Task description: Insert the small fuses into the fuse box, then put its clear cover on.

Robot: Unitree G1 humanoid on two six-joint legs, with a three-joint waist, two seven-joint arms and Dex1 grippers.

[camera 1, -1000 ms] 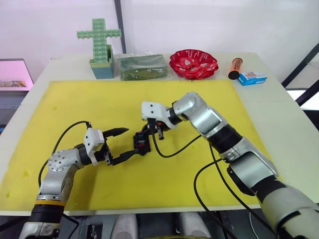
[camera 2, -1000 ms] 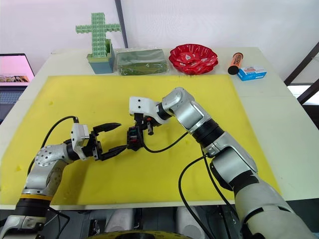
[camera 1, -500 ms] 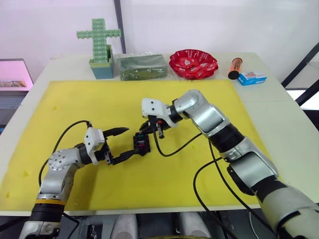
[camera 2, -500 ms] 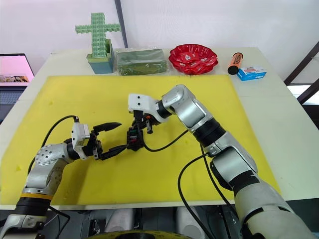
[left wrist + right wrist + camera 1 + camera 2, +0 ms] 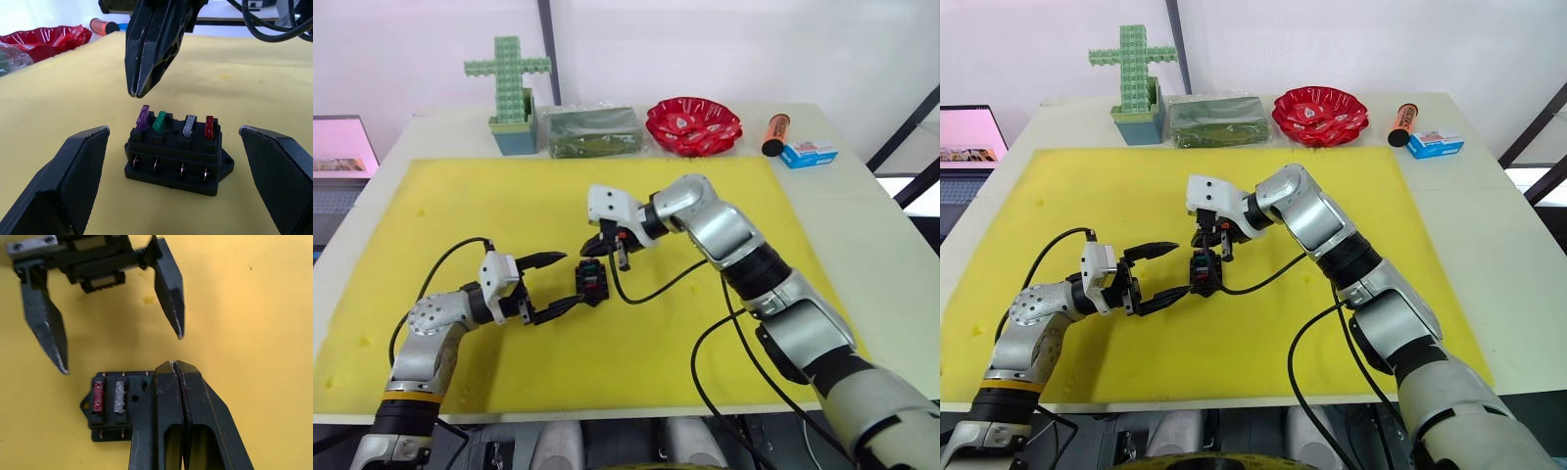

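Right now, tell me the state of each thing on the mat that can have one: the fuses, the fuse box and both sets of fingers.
fuse box: upright on the yellow mat, uncovered.
purple fuse: in its slot, leaning.
green fuse: in its slot.
grey fuse: in its slot.
red fuse: in its slot.
left gripper: fingers open either side of the box.
right gripper: fingers shut, empty, above the purple fuse.
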